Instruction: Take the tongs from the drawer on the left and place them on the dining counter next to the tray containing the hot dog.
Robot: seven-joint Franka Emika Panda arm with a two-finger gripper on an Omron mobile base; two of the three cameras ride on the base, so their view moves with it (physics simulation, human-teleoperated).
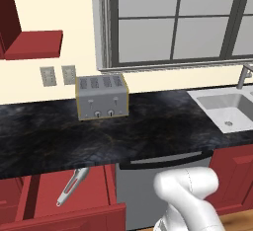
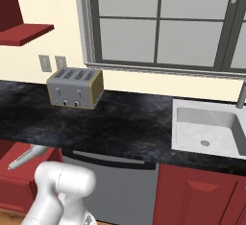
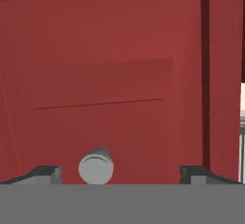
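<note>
A cream wall backs a black marbled worktop with faint brown veins. A large grey-framed window fills the upper right, its panes a flat pale grey above a grey sill. At about nine o'clock from the window, two grey wall outlets sit side by side. Just below them, at five o'clock, a silver four-slot toaster stands on the worktop. A white sink is set into the worktop at three o'clock, with a tap behind it. A dark red wall cabinet hangs at ten o'clock. Below the worktop are a grey dishwasher front with a bar handle, red cabinet doors, and a strip of wooden floor.
</note>
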